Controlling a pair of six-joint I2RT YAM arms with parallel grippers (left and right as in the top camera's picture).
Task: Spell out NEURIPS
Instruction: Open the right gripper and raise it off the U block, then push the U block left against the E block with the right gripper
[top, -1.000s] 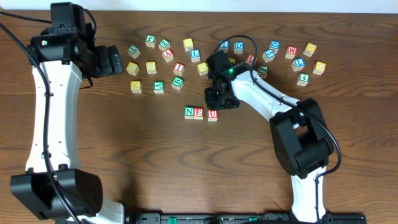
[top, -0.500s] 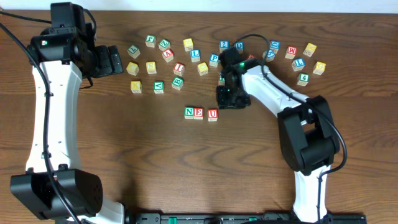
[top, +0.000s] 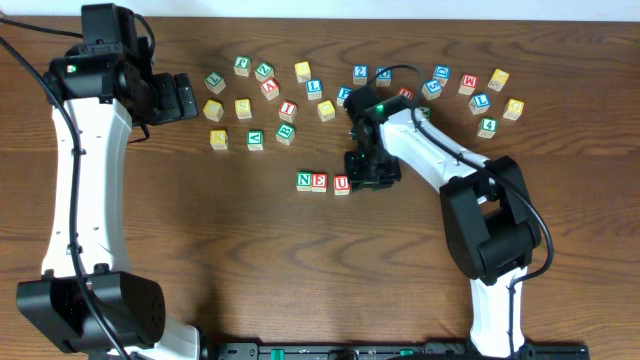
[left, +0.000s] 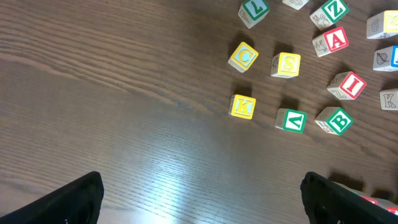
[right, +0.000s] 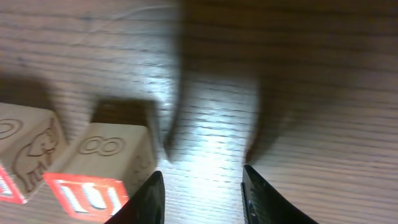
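Note:
Three light-wood cubes stand in a row mid-table: green N (top: 304, 181), red E (top: 319, 181) and red U (top: 342, 184). My right gripper (top: 371, 172) hovers just right of the U. In the right wrist view the U cube (right: 93, 180) sits left of the left finger. The gripper (right: 202, 199) is open, and only bare wood shows between its fingers. A red I cube (top: 288, 110) (left: 348, 85) and a yellow S cube (top: 243, 107) (left: 286, 64) lie among the loose cubes behind. My left gripper (top: 180, 97) (left: 202, 199) is wide open over bare table at the back left.
Several other lettered and numbered cubes are scattered along the back, from a yellow K (left: 242, 106) and green B (left: 337, 120) on the left to a green 4 (top: 487, 127) at the right. The right arm (top: 440, 150) lies over the cubes at back centre.
My right gripper has moved right and then toward the front, ending beside the U cube. The left arm and the cubes have not moved.

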